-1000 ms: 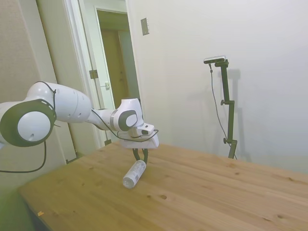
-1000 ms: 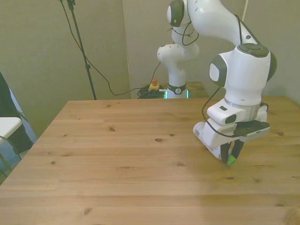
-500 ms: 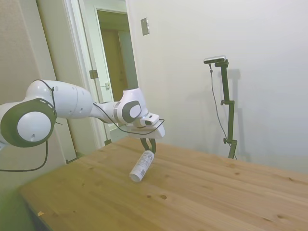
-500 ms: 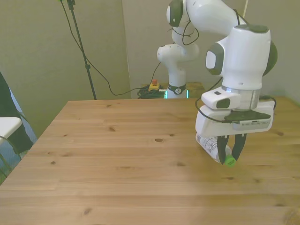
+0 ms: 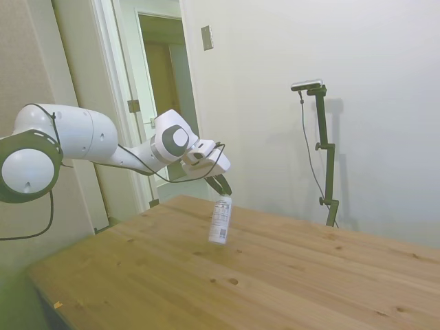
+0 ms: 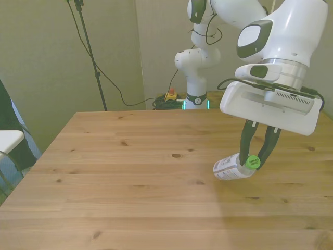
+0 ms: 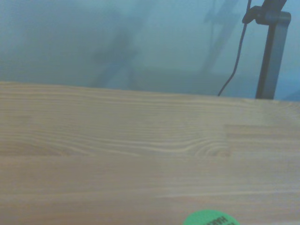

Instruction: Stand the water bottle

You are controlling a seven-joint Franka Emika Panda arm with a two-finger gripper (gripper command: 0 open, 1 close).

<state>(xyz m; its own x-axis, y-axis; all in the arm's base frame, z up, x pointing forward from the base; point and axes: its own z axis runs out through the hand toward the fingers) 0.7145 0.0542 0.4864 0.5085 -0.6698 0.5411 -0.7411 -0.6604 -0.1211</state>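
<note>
I count 1 water bottle (image 5: 220, 220) with 1 green cap (image 6: 253, 161), 1 gripper (image 6: 258, 156), 1 tabletop (image 6: 130, 182).

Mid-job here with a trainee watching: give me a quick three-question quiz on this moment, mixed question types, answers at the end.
1. True or false: the water bottle lies flat on the wooden table with nothing touching it.
2. Multiple choice: where does the gripper hold the bottle? A) at its base B) at the middle of the label C) at the neck, by the green cap
3. Short answer: in the side view, is the bottle close to upright or close to horizontal?

Key
1. False: the gripper grips it, cap end raised.
2. C
3. Close to upright, cap on top, slightly tilted; whether the base touches the table cannot be told.
</note>
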